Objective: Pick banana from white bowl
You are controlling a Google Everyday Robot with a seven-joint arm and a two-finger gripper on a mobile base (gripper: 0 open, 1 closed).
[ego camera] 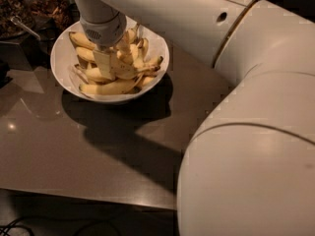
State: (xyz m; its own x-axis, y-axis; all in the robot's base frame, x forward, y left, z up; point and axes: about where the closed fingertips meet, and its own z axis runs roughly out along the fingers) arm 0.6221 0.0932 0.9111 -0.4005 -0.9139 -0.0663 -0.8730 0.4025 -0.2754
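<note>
The white bowl (64, 58) stands at the back left of the brown table and holds a pile of several yellow bananas (115, 86). My gripper (114, 65) hangs from the white wrist (102, 29) and reaches straight down into the middle of the pile, among the bananas. One curved banana (129, 72) lies right against the gripper. I cannot tell it apart from the others as the one named in the task. The wrist hides the bananas at the back of the bowl.
The brown table (74, 146) has its front edge near the bottom of the view. Dark containers with brownish contents (49, 6) and a metal handle (22, 26) stand at the back left. My arm's large white link (246, 146) fills the right side.
</note>
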